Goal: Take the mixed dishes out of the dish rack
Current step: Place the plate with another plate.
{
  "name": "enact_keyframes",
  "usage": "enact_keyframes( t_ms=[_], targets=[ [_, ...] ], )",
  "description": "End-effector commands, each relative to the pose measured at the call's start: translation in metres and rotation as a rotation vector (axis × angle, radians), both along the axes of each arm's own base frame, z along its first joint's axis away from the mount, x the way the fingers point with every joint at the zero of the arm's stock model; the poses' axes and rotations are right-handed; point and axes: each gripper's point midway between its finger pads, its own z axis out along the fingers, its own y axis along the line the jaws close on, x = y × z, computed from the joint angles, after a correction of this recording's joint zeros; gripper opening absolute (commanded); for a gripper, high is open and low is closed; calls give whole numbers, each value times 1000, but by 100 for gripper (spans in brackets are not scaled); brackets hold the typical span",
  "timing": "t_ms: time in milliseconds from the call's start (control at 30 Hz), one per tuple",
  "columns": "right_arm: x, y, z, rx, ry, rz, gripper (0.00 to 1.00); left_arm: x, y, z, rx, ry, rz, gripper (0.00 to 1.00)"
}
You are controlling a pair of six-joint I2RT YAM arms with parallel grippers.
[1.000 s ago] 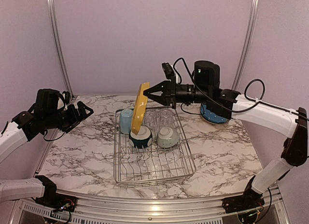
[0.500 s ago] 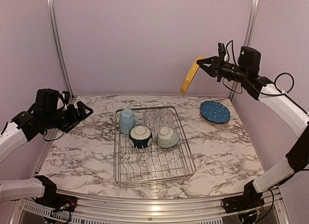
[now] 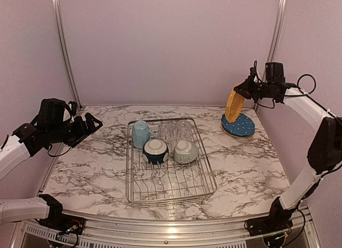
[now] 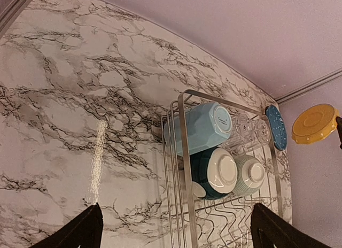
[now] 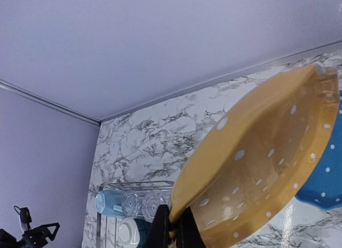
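Observation:
My right gripper (image 3: 245,90) is shut on the rim of the yellow plate (image 3: 233,105) and holds it tilted just above the white-dotted blue plate (image 3: 239,125) at the far right. In the right wrist view the yellow plate (image 5: 256,173) fills the lower right of the frame, its edge between my fingers (image 5: 160,229), with the blue plate (image 5: 323,173) under it. The dish rack (image 3: 170,179) holds a light blue mug (image 3: 140,134), two clear glasses (image 3: 175,131), a dark-teal-and-white bowl (image 3: 155,150) and a grey-green bowl (image 3: 185,151). My left gripper (image 3: 93,122) is open and empty, left of the rack.
The rack's front half has bare upright prongs (image 3: 165,186). A metal frame post (image 3: 272,45) stands behind the right arm. The back wall and right wall are close to the plates.
My right arm carried the yellow plate from the rack up and rightward, then lowered it over the blue plate. The left arm has not moved.

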Motion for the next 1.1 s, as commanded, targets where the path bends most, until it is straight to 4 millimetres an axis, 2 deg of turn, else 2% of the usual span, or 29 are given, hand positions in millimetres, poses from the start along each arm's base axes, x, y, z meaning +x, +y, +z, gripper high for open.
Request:
enact_keyframes(
  t_ms=[0,267,500,600,733,867,1067],
  targets=[
    [15,-17,35,-153,-162,-24,0,0,1,9,22,-20,-7,99],
    [35,-38,-11,-239,-60,-48,0,1,1,7,31,-18,-10,99],
    [56,-44,-48,-286,10,-29,0,0,1,9,33,-24,-12,99],
    [65,-49,-54,-330,26,-41,0,0,3,8,41,-22,-7,99],
    [77,-58,-71,-396,78,-52,0,-1,4,5,45,-21,-5,99],
    [81,-59,-86,-425,117,-34,0,1,1,3,40,-16,-14,99],
    [79,-62,-118,-504,184,-12,0,3,1,1,44,-17,-14,99]
  ],
)
